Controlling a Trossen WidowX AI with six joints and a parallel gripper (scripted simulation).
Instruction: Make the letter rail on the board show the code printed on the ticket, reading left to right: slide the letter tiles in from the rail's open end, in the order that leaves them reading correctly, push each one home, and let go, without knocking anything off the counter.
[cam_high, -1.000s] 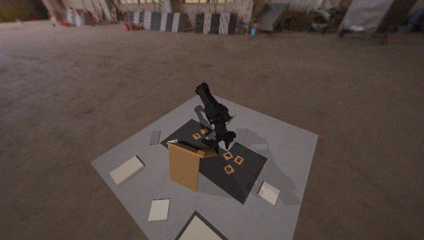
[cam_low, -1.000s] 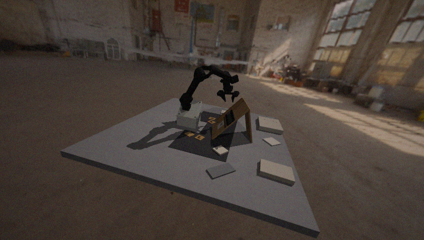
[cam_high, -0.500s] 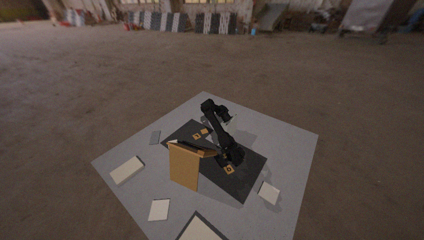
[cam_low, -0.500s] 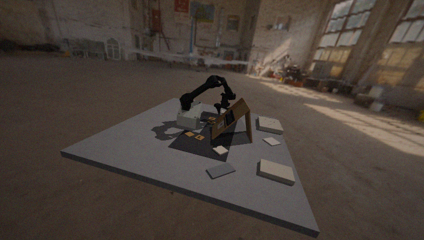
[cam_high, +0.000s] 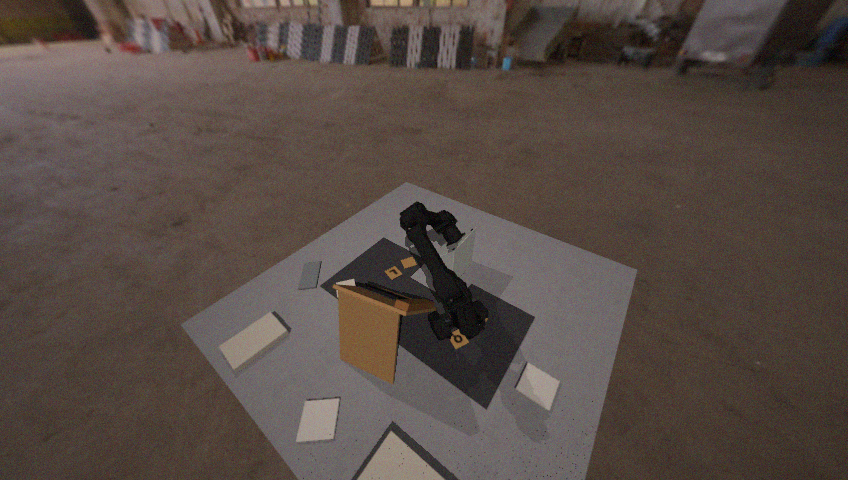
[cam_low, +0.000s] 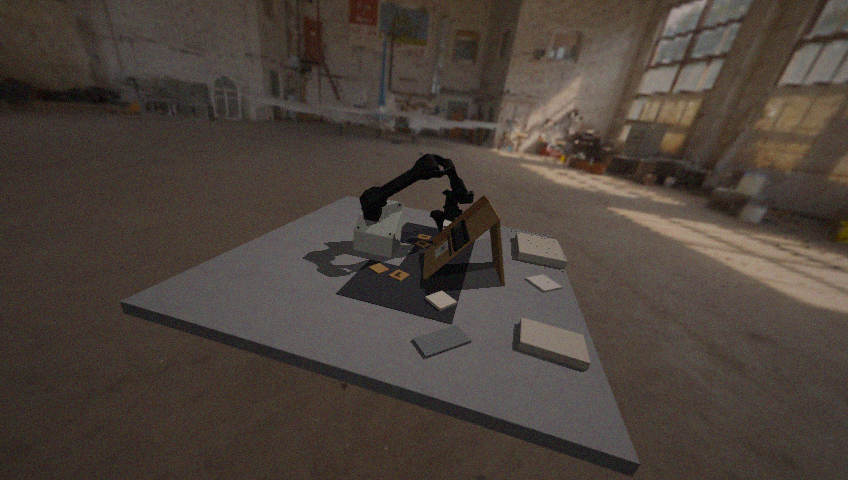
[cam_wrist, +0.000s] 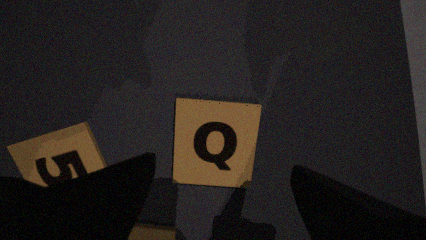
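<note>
My gripper (cam_wrist: 224, 168) is open and empty, pointing down above the Q tile (cam_wrist: 215, 145) (cam_high: 458, 339). In the wrist view this tile lies between the fingertips, slightly ahead of them. The 5 tile (cam_wrist: 30, 150) is left of it, partly behind the left finger. A third tile (cam_wrist: 152, 233) shows only its edge at the bottom. An L-marked tile (cam_high: 393, 273) (cam_low: 399, 274) and a tile with no readable mark (cam_high: 408, 262) (cam_low: 379, 268) lie apart from these. The sloped wooden board (cam_low: 483, 218) bears the dark rail (cam_low: 459, 236) and a pale ticket (cam_low: 440, 249); its code is unreadable.
The dark mat (cam_high: 496, 362) lies under the tiles. The pale arm base (cam_high: 464, 255) (cam_low: 374, 239) stands behind it. Around the board are a thick cream block (cam_high: 254, 340) (cam_low: 553, 342), white pads (cam_high: 319, 419) (cam_high: 538, 386) and a grey slab (cam_high: 310, 275) (cam_low: 440, 341).
</note>
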